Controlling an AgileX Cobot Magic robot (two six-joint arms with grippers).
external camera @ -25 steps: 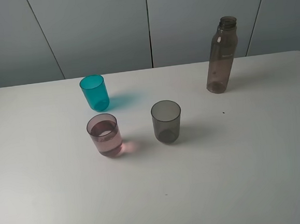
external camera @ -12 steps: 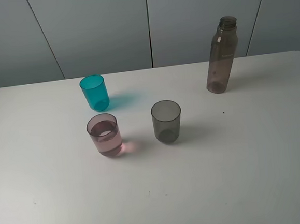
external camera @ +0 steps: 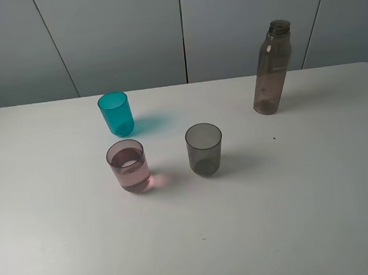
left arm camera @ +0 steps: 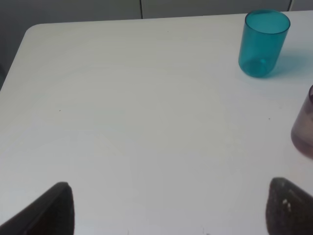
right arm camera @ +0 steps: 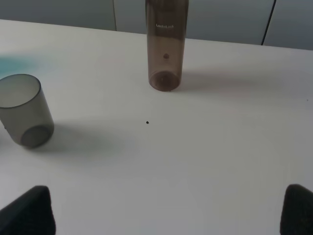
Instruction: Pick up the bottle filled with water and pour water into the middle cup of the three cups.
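I see the tall smoky pinkish-brown plastic bottle (external camera: 271, 68) upright at the bench's (external camera: 292, 218) far right, dead ahead of my right fingers (right arm camera: 22, 208), which are spread wide and empty. The left fingers (left arm camera: 54, 210) are also open, facing the teal tumbler (left arm camera: 264, 43). The pink translucent tumbler (external camera: 128, 165) already holds liquid, so I judge the pour done.

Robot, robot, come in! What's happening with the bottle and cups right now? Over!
Both grippers open, empty. Bottle upright, untouched; pink cup already holds water. Nothing blocking.

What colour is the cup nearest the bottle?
Smoky grey cup, translucent; clearest in the exterior high view, standing apart from the bottle.
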